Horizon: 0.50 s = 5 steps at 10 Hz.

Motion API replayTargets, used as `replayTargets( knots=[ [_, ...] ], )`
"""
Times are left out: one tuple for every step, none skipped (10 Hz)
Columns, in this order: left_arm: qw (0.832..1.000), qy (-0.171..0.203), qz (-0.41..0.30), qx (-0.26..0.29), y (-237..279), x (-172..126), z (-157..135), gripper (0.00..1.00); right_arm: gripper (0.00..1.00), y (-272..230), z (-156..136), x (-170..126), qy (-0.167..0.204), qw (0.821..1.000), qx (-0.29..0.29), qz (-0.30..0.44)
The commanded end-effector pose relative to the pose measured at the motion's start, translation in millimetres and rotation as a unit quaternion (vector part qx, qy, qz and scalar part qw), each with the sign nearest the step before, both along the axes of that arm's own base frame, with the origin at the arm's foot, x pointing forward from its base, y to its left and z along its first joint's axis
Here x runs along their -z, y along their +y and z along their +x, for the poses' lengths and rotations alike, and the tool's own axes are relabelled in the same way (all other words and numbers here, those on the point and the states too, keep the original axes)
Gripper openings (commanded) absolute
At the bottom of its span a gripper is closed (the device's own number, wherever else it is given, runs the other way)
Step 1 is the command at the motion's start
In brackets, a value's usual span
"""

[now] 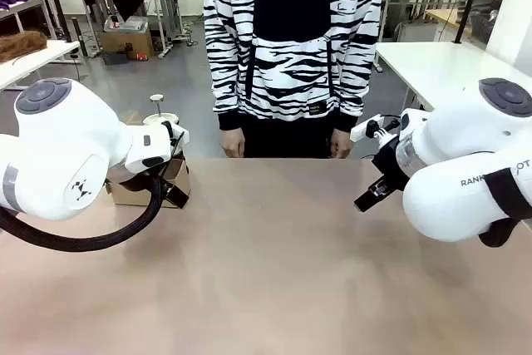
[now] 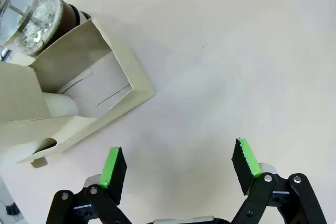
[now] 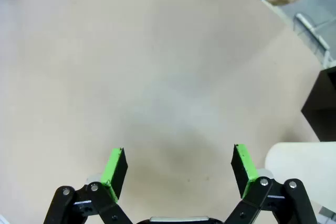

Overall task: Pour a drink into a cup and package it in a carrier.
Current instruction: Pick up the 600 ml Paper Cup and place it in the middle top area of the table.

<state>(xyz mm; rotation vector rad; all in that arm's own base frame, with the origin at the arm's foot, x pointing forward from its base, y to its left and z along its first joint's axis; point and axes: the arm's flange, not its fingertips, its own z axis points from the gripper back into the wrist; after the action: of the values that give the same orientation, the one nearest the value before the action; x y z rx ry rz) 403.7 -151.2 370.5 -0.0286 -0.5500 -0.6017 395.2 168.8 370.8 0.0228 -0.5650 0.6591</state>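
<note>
Jug (image 2: 26,14) with dark drink (image 2: 65,17) stands just beside cardboard carrier (image 2: 100,61), robot's left of table (image 2: 236,51). Glass looks heavy, slick and breakable; take by handle, hidden here. Left gripper (image 2: 181,156) and right gripper (image 3: 178,158) gape wide, empty.

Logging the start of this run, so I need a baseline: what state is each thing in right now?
left end effector: open, empty, above bare table.
right end effector: open, empty.
carrier: standing on the table, nearest pocket empty.
jug: upright beside the carrier, dark drink inside.
person's hands: down at the table's far edge, empty.
</note>
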Motion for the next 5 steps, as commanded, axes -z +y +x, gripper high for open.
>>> replayTargets(
  knots=[
    [1.000,0.000,0.000,0.000,0.0,0.0,0.0,1.00,1.00,0.0,0.0,0.0,0.000,1.000,0.000,0.000],
    [1.000,0.000,0.000,0.000,0.0,0.0,0.0,1.00,1.00,0.0,0.0,0.0,0.000,1.000,0.000,0.000],
    [1.000,0.000,0.000,0.000,0.0,0.0,0.0,1.00,1.00,0.0,0.0,0.0,0.000,1.000,0.000,0.000],
    [1.000,0.000,0.000,0.000,0.0,0.0,0.0,1.00,1.00,0.0,0.0,0.0,0.000,1.000,0.000,0.000],
    [1.000,0.000,0.000,0.000,0.0,0.0,0.0,1.00,1.00,0.0,0.0,0.0,0.000,1.000,0.000,0.000]
  ],
)
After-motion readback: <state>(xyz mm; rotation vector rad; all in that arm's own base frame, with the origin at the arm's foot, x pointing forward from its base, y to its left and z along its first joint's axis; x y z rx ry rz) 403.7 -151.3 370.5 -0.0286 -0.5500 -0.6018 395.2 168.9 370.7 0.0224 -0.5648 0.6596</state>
